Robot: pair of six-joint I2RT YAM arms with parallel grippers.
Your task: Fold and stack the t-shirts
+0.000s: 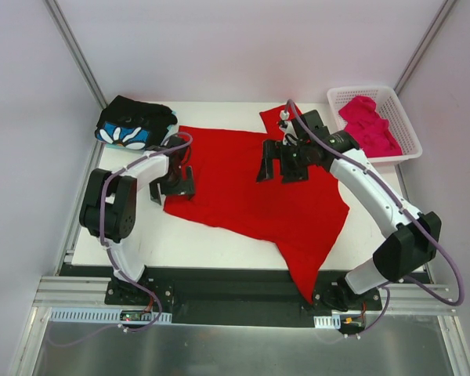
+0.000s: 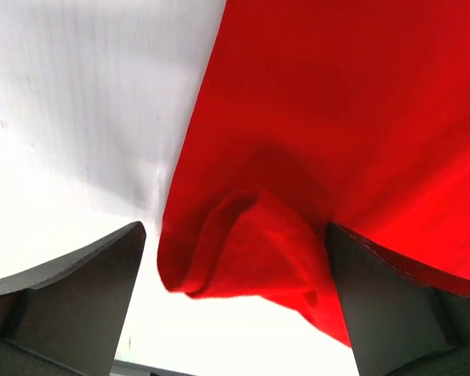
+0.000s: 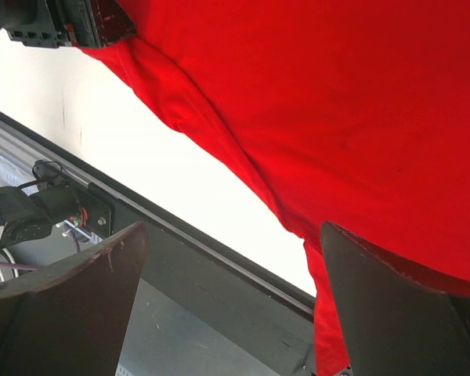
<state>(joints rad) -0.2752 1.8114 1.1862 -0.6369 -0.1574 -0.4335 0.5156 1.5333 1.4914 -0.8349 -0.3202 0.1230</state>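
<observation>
A plain red t-shirt [image 1: 243, 188] lies spread over the middle of the white table [image 1: 188, 243]. One end of it hangs over the near edge. My left gripper [image 1: 172, 190] stands open at the shirt's left edge. In the left wrist view a curled-up red fold [image 2: 243, 243] lies between the two dark fingers [image 2: 70, 298], untouched. My right gripper [image 1: 278, 171] hovers open over the shirt's far middle, and its wrist view shows red cloth [image 3: 337, 102] beneath it. A folded black t-shirt with flower print [image 1: 133, 124] rests at the far left. A magenta t-shirt [image 1: 370, 125] lies in the basket.
A white lattice basket [image 1: 359, 89] stands at the far right corner. Grey walls close in both sides and the back. The black base rail [image 3: 219, 274] runs along the table's near edge, where the arm bases stand.
</observation>
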